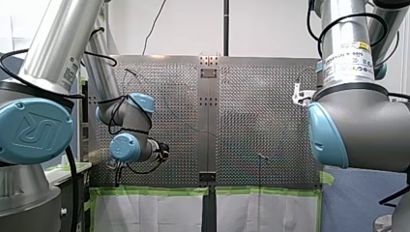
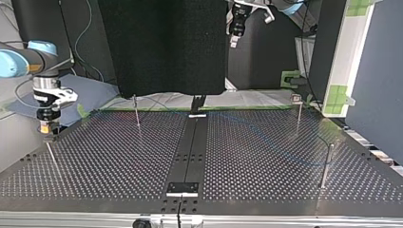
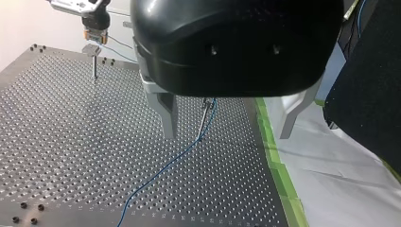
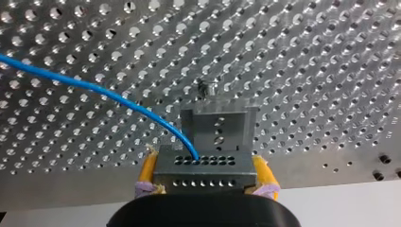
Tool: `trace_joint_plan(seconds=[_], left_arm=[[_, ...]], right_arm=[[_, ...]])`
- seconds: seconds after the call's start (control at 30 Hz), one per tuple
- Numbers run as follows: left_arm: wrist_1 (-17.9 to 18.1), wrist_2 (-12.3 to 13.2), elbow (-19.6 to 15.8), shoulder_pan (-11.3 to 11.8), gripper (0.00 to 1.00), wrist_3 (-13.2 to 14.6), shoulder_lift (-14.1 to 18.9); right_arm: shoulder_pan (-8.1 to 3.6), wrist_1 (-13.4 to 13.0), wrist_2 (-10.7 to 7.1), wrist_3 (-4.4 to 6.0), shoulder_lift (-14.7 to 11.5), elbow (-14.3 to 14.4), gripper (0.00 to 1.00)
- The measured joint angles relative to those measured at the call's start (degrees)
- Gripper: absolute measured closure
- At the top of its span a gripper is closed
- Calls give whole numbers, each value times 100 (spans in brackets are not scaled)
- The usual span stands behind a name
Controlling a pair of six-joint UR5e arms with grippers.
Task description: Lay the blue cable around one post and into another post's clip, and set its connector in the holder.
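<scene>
Firstly, we record a perforated metal worktop [image 2: 119, 166], split by a black strip [image 2: 192, 142] down mid-frame in the top view. It is edged with green tape [image 3: 276, 165] and white sheeting [image 3: 340, 179], and a black panel [image 2: 161, 47] hangs at upper centre.

We count four upright posts [image 2: 136, 111] there: two along the plate's upper edge, one at mid-left, one at mid-right. We also count one blue cable [image 4: 108, 93], one connector [image 4: 203, 176] and two tools.

Our right tool [image 4: 204, 156], at the top view's mid-left and pointing straight down, is clamped on the connector with yellow pads [image 4: 147, 170]. The connector's long axis spans pad to pad. The cable leaves its forward face and sweeps away over the plate. A grey bracket [image 4: 220, 125] sits just ahead of the connector.

Our left tool [image 3: 228, 135] hangs with fingers spread, holding nothing. Ahead, between its fingers, a post stands with the cable running past it.
</scene>
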Motion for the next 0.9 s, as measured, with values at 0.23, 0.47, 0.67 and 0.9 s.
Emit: trace_joint_plan(seconds=[0.23,0.47,0.67,0.9], left_arm=[[-14,-1,2,-17,0,0,0],[-22,2,3,-24,0,0,0],[-47,5,3,-26,0,0,0],[-47,14,5,-26,0,-6,0]], right_arm=[[-11,155,-11,87,15,-157,100],[4,374,-115,81,72,-343,100],[15,463,-174,82,96,-432,100],[19,636,-211,43,106,-554,100]])
